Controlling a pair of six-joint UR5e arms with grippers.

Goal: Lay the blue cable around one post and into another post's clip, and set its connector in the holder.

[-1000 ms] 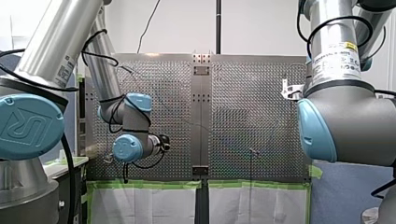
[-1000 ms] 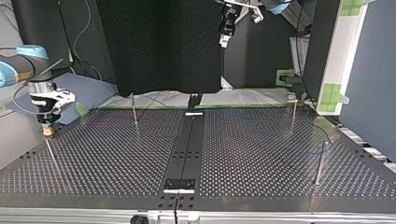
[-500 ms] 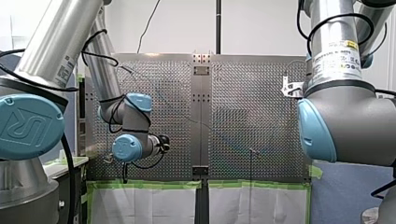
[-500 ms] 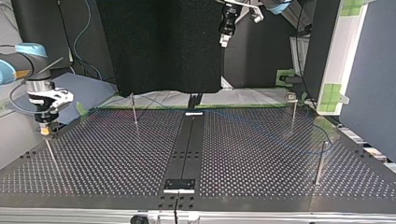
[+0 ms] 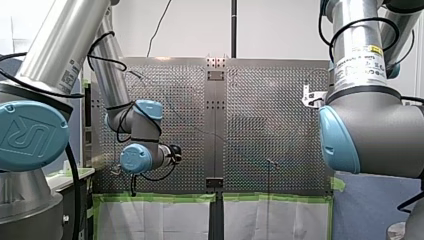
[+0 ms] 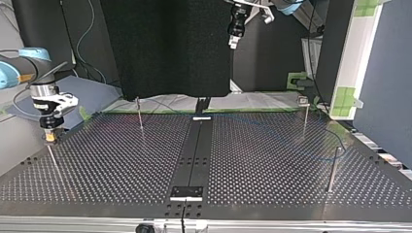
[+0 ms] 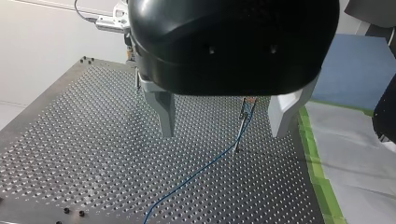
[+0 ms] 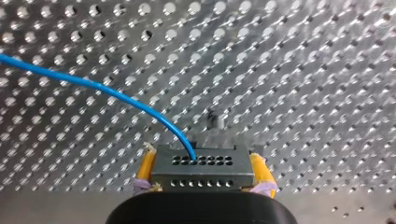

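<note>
Above perforated table (image 8: 303, 70), right jaws clamp connector (image 8: 203, 167).

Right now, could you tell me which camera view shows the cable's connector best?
The right wrist view: the grey connector shows close up, clamped between yellow pads, with the blue cable plugged in. The top view shows only my right gripper, small, at its left; the front and left wrist views do not show the connector clearly.

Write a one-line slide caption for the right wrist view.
My right gripper, yellow pads shut on the grey connector, over the perforated table, blue cable arcing away.
</note>
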